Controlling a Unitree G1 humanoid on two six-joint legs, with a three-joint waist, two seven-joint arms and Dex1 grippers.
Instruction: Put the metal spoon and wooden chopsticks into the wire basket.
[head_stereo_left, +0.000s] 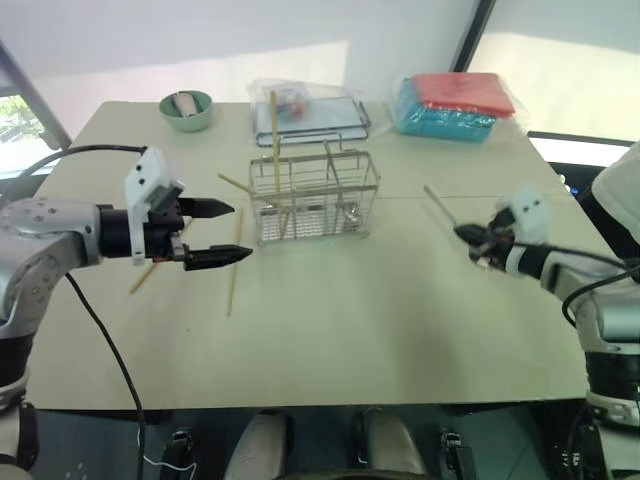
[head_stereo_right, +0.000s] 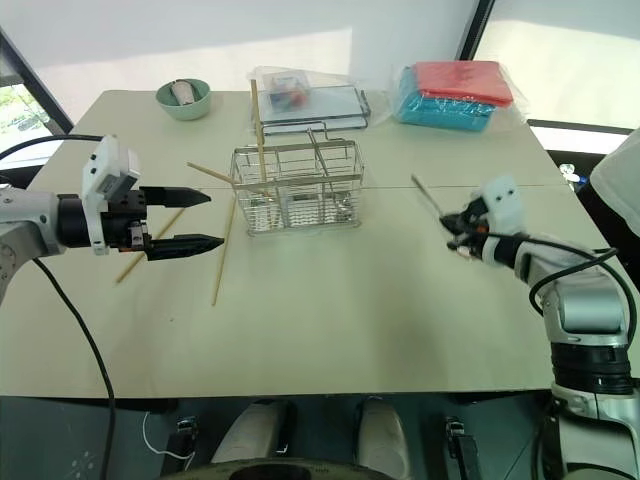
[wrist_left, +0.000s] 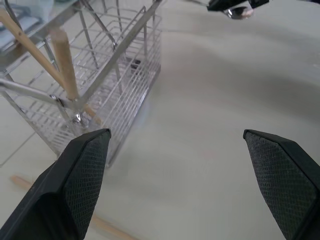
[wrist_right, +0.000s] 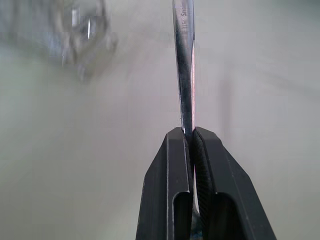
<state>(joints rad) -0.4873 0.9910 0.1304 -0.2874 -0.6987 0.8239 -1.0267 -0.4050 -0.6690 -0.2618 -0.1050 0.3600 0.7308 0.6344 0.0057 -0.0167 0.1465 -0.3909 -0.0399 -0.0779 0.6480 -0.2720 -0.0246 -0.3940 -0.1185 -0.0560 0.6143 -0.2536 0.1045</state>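
Two grippers work above a pale beige table (head_stereo_left: 400, 330). The right gripper (head_stereo_left: 474, 240) has its fingers clamped on the metal spoon (wrist_right: 184, 65), holding it clear of the tabletop with the handle projecting up and away toward the far side. In the right wrist view, stamped lettering runs along the spoon's handle; only a few characters resembling "Sn" can be made out, and the rest cannot be read. The left gripper (head_stereo_left: 218, 233) has its fingers spread wide with nothing between them, and it hangs near the left end of the wire basket (head_stereo_left: 315, 196).

The wire basket stands upright near the table centre. One of the wooden chopsticks (head_stereo_left: 275, 135) stands upright in its left compartment, and a second leans out over the left rim. More chopsticks lie flat on the table to the left of the basket, partly beneath the left gripper.

At the far edge of the table sit a green bowl (head_stereo_left: 186, 110), a flat wire tray (head_stereo_left: 320, 115) carrying a clear plastic bag, and a wrapped stack of red and teal cloths (head_stereo_left: 455, 105). No writing on these items can be read.

The tabletop is matte, with a faint seam running across it behind the basket. White walls lie beyond, crossed by a dark diagonal frame at upper right and a window at far left.
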